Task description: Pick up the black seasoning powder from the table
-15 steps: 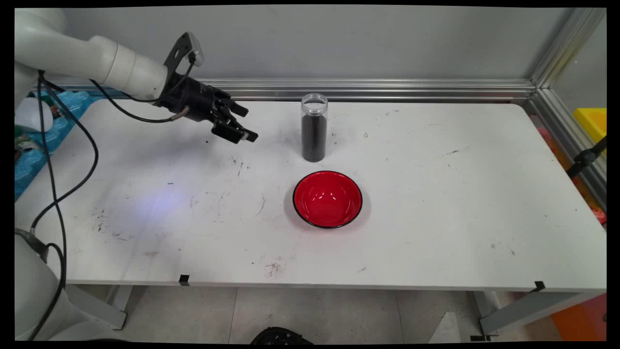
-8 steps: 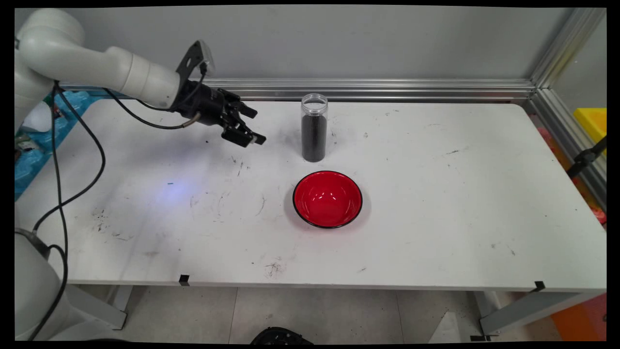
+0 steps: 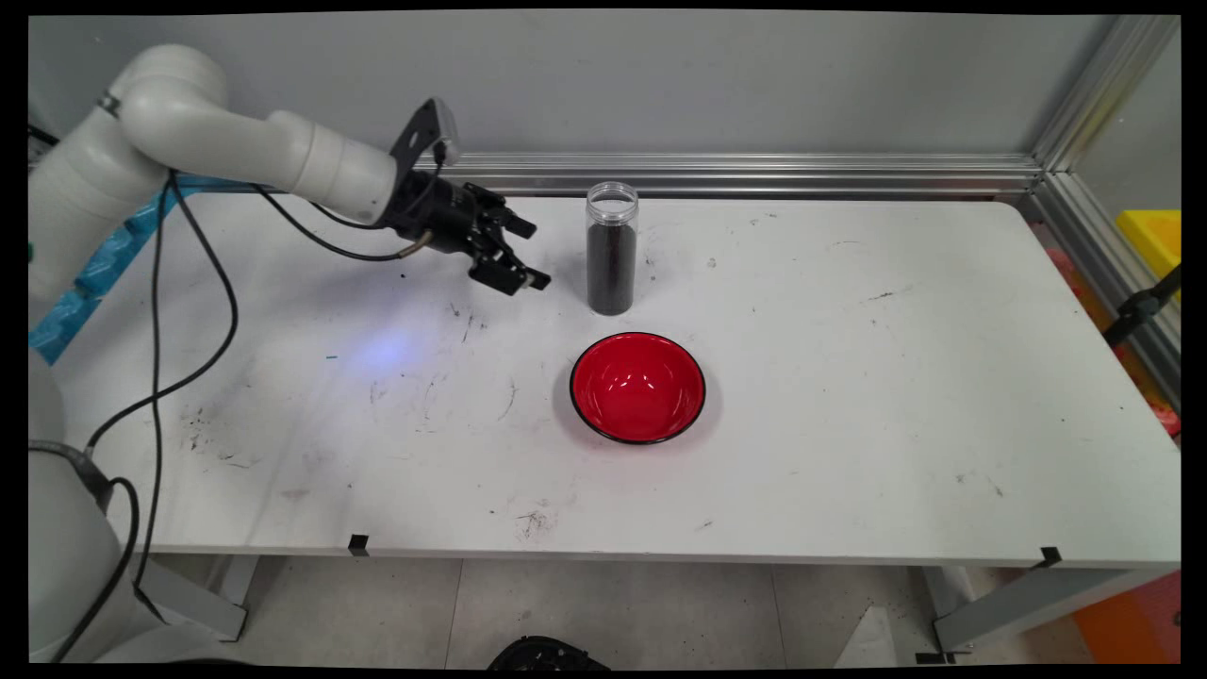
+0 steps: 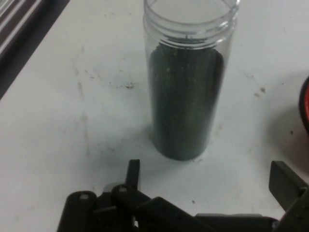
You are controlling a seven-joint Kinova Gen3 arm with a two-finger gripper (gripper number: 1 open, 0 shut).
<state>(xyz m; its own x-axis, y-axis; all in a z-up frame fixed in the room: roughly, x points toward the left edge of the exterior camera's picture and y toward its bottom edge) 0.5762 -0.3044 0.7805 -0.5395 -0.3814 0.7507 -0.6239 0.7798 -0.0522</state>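
the black two-finger gripper [image 3: 526, 255] hangs low over the white table [image 3: 849, 396], just left of a clear lidless jar [image 3: 612, 248] filled most of the way with dark grains, with its fingers spread wide and nothing between them; in the hand view the jar [image 4: 186, 82] stands upright dead ahead, framed by the two fingertips [image 4: 133, 173], apart from both. this looks like the approach stage, and closing in would call for keeping the jar centred. a red bowl [image 3: 637, 387] sits just in front of the jar. compared with a second ago, the gripper has moved right, nearer the jar; jar and bowl have not shifted
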